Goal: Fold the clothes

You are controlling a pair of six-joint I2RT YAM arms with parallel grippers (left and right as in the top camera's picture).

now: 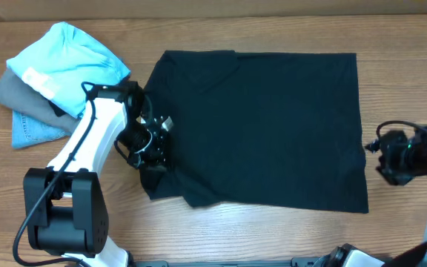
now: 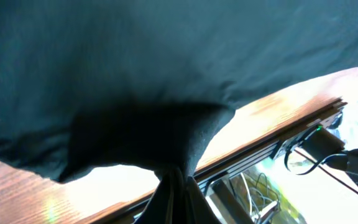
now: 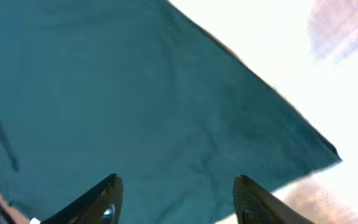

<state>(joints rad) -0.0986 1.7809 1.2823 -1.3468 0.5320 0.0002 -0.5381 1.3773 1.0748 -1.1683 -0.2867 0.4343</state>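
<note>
Fold start: one edge pinched, one arm standing off

Brown wood-grain table (image 1: 199, 237) carries everything. Plain black soft-fabric T-shirt (image 1: 265, 126) takes up the middle, spread flat and mostly smooth. Its far and right edges run straight; the edge toward the left arm is lumpy, with a loose flap at the near corner. No fold laid in yet, by my reading.

Side pile sits at the far left corner, well apart from the work: crumpled light blue shirt (image 1: 69, 59) on top, flat grey garment (image 1: 17, 93) under it, blue denim piece (image 1: 32, 132) sticking out at the near side. Probably parked there to keep the folding area free.

Left gripper (image 1: 153, 154) holds up the shirt's left edge. Left wrist view shows the fingers (image 2: 166, 202) pressed together on a gathered peak of black cloth, the fabric tenting up to them off the table. A hold at the edge makes sense: that side can then be carried over the body of the shirt.

Right gripper (image 1: 391, 159) sits just beside the shirt's right edge, over bare table. Right wrist view shows its jaws spread, nothing between them, the shirt's corner ahead. Likely staged to take the matching edge or steady the cloth.

Risk: thin pinch, soft fabric; could slip or drag the whole shirt.
</note>
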